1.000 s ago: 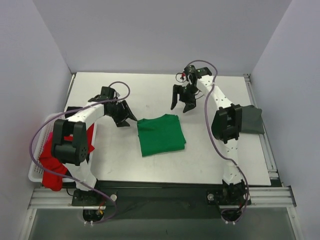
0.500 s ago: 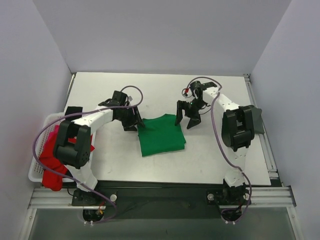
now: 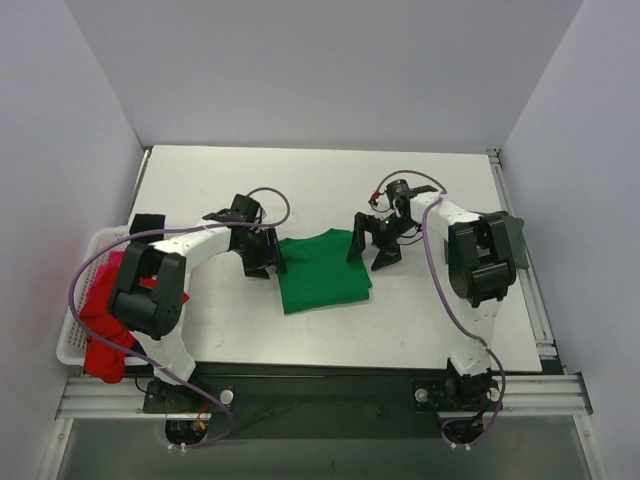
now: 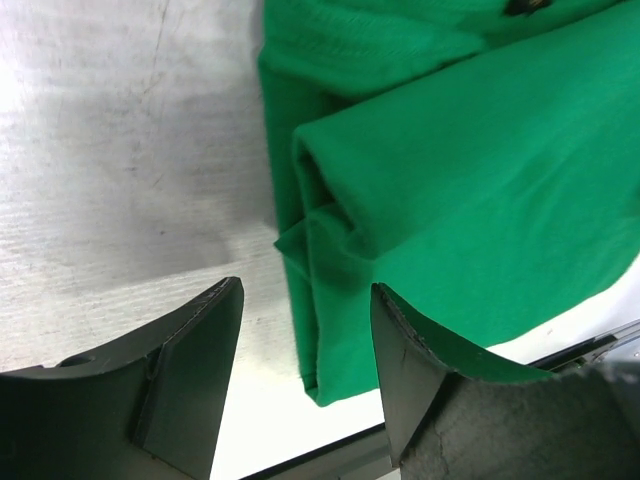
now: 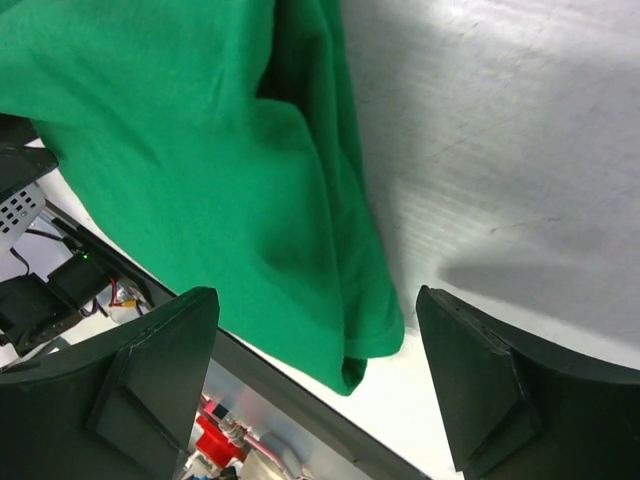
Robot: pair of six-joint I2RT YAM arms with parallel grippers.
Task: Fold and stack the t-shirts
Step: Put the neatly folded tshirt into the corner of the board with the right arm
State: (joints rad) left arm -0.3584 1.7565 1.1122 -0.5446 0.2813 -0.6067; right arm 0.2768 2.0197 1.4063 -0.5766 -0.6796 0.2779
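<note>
**Top external view: both end effectors spread at either side of the green t-shirt**

Top external shows me the green t-shirt [image 3: 322,270] folded into a rough rectangle and lying flat near the middle of the tabletop [image 3: 400,320]. The left end effector [image 3: 268,262] is down at the shirt's left edge. The right end effector [image 3: 370,255] is down at the upper right corner. Both point downward, and neither is gripping anything.

From the left wrist camera, I see the two fingers [image 4: 190,370] spread apart with the shirt's folded edge running between them. One finger is over bare tabletop and the other is over green fabric. The edge shows stacked layers and a small crease where the fabric tucks in. I cannot tell whether the fingertips touch the cloth or the surface.

From the right wrist camera, I see the fingers [image 5: 490,380] spread wide. The shirt's rumpled edge and corner lie between them. One finger is above green cloth and the other above bare tabletop.

Off to the left, a white basket [image 3: 75,340] hangs past the tabletop's edge with red cloth [image 3: 100,320] heaped in it and spilling over its rim. At the far right edge, a dark grey cloth [image 3: 505,240] lies partly behind the right arm.
</note>
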